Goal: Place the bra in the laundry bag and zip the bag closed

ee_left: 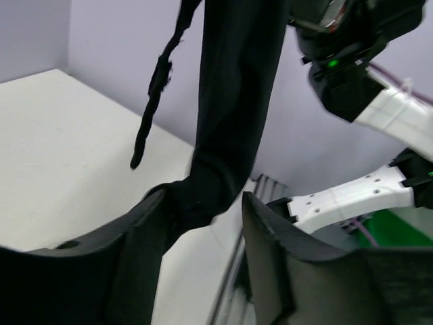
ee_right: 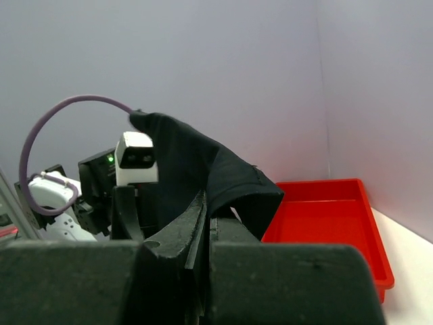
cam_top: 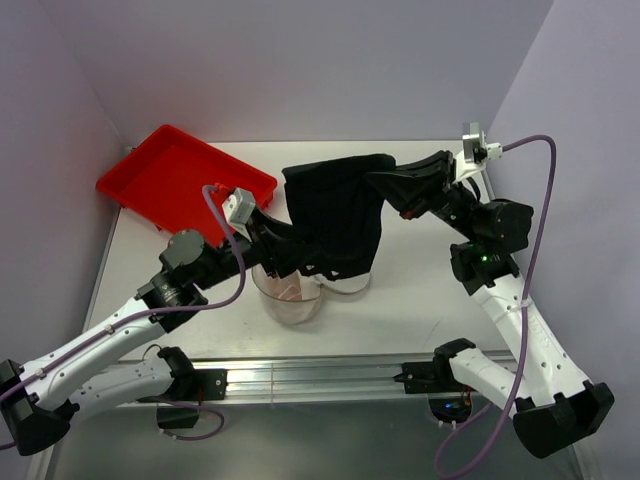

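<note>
The black bra (cam_top: 335, 215) hangs in the air over the middle of the table, and my right gripper (cam_top: 380, 184) is shut on its upper right edge. In the right wrist view the fabric (ee_right: 196, 162) drapes over the closed fingers of that gripper (ee_right: 208, 210). My left gripper (cam_top: 300, 262) is at the bra's lower left end. In the left wrist view its jaws stand apart around the hanging fabric (ee_left: 233, 101), which touches the left finger (ee_left: 145, 250) only. The laundry bag (cam_top: 290, 300), translucent mesh, sits on the table beneath the bra, partly hidden by it.
A red tray (cam_top: 180, 180) lies at the back left of the table, seen also in the right wrist view (ee_right: 325, 217). A loose bra strap (ee_left: 152, 101) dangles beside the fabric. The right arm (ee_left: 352, 68) is close beyond my left fingers.
</note>
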